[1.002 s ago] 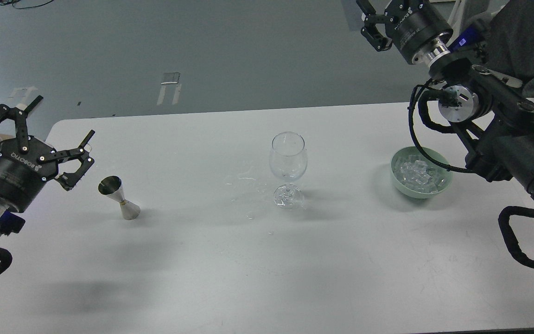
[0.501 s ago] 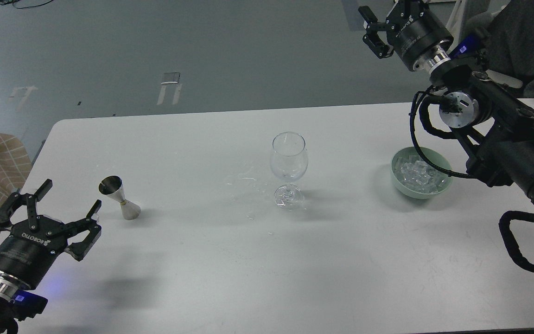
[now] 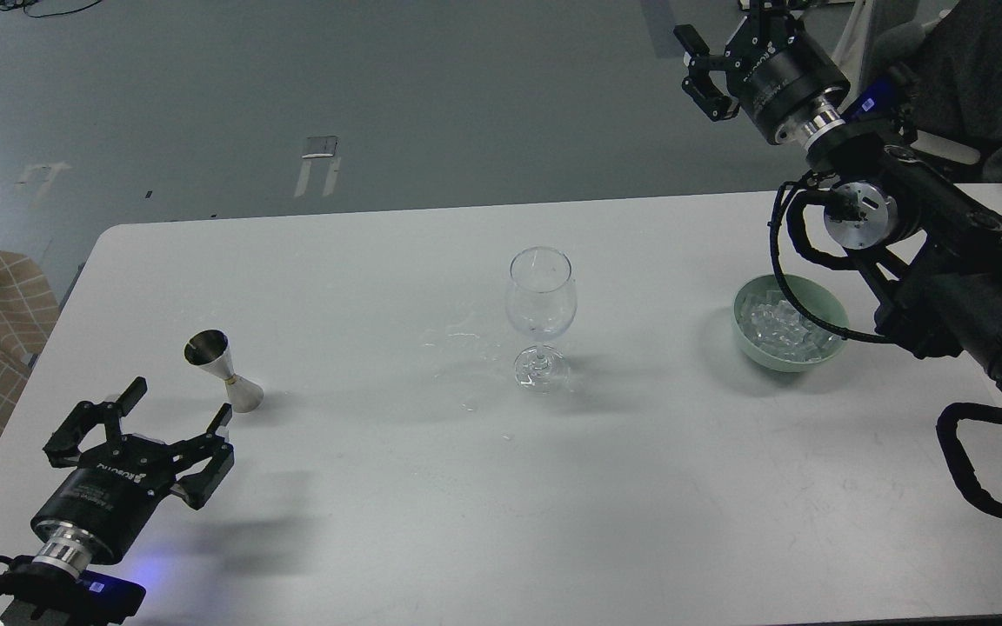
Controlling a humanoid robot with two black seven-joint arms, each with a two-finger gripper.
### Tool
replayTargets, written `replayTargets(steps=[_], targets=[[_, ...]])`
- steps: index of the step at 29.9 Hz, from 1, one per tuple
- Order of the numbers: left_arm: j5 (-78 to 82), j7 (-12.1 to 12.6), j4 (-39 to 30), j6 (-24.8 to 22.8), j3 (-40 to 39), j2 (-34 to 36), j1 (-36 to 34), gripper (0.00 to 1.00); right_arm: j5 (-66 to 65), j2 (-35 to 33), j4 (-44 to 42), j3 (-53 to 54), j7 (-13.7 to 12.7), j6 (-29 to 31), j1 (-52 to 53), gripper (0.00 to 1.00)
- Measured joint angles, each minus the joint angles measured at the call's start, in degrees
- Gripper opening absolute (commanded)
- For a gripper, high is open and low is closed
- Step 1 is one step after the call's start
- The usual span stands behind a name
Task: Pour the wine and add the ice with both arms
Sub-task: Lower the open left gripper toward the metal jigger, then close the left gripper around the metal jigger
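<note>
Moved since half a second ago: left gripper (image 3: 172, 413), now lower and a little more to the right, close to the near left of the jigger (image 3: 223, 370), fingers spread wide and holding nothing. Right gripper (image 3: 710, 65) shifted only slightly, raised high beyond the far edge of the table (image 3: 379, 522), well apart from everything; its fingers stand wide open.

Jigger upright on the table, open cone on top, well left of the wine glass (image 3: 541, 317). Wine nowhere to be seen. Wine glass standing at the middle, looking empty or nearly so, with some small wet marks on the table just left of it. Ice (image 3: 781, 329) heaped in the green bowl (image 3: 749, 343) to the right, under the right arm's cable.

Probably light and stiff, that jigger, but smooth metal and slippery; best to take at the narrow waist, kept level until over the glass. Glass fragile and easy to tip, so no touching of the rim. Ice cubes small, wet, likely to slide between the fingers.
</note>
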Motion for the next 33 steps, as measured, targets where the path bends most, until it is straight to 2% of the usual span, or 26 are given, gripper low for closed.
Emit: replayTargets(steps=[2,6,14,24,33], targets=[[0.6,0.0,0.3,2.4,0.0,-1.2,-1.2,0.96,0.0,0.0,0.0,0.0,0.0,0.0,0.0,1.0],[2.0,-0.1,1.1,3.6,0.1,-3.3,-2.9,0.96,0.0,0.2,0.0,0.0,0.0,-0.2,-0.4,1.0],[4.8,-0.4,5.4,3.8,0.2,-6.9,-6.6,0.97,-0.1,0.3,0.0,-0.1,0.0,-0.3,-0.5,1.0],[6.6,-0.7,12.1,3.8,-0.6,-7.4,-12.4,0.97,-0.7,0.3,0.0,-0.1,0.0,-0.3,-1.1,1.0],[8.5,-1.0,13.5,3.8,-0.6,-8.8,-13.5,0.96,-1.0,0.3,0.0,-0.1,0.0,-0.3,-1.3,1.0]])
